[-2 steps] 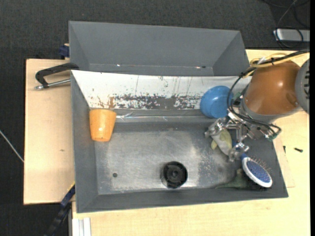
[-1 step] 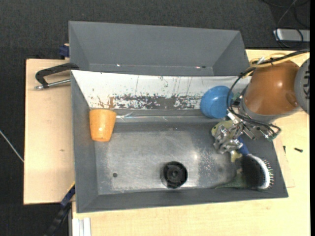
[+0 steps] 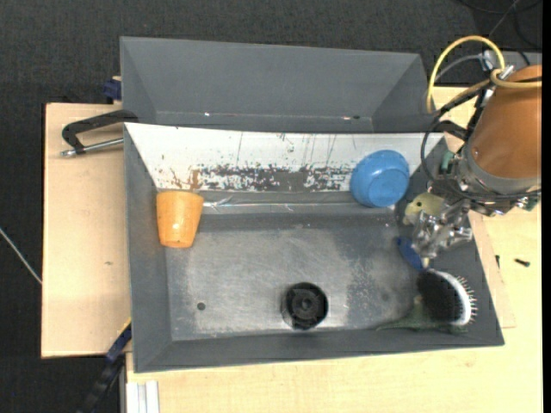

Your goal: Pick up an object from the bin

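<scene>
My gripper [image 3: 428, 241] hangs at the right end of the bin, just above a black hairbrush with white bristles [image 3: 447, 299] that lies in the front right corner. Whether its fingers stand open or shut I cannot make out. A small blue piece [image 3: 405, 249] shows beside the fingers on their left; what it belongs to is unclear. A blue cup [image 3: 380, 178] lies on its side against the back wall, up and to the left of the gripper.
An orange cup [image 3: 177, 217] lies tipped at the back left. A black round disc [image 3: 305, 305] rests near the front wall at the middle. The arm with its orange cover and yellow cable stands over the right rim.
</scene>
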Robot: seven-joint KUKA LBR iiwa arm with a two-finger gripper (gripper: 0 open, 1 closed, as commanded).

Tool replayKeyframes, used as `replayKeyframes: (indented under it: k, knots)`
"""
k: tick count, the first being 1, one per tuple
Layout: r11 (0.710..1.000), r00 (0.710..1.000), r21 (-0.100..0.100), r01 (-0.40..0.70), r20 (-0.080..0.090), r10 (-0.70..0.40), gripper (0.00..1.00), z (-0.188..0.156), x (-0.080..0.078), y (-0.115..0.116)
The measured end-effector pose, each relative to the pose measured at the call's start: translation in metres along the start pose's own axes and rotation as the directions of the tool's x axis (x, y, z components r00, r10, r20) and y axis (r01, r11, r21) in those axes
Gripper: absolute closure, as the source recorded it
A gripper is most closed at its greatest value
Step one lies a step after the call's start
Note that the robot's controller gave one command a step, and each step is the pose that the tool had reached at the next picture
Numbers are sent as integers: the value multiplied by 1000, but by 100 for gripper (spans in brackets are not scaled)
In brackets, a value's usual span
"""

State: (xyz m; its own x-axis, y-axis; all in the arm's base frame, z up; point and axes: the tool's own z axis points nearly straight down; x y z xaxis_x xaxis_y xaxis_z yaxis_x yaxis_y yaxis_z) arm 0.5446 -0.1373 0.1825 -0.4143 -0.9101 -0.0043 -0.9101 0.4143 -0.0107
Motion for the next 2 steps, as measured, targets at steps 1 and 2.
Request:
replayKeyframes:
  k: [1,2]
  knots:
    - [1000,1000,-6,0,0,0,0,2,0,1]
    - [934,934,1,356,19,-356,0,108,-12,14]
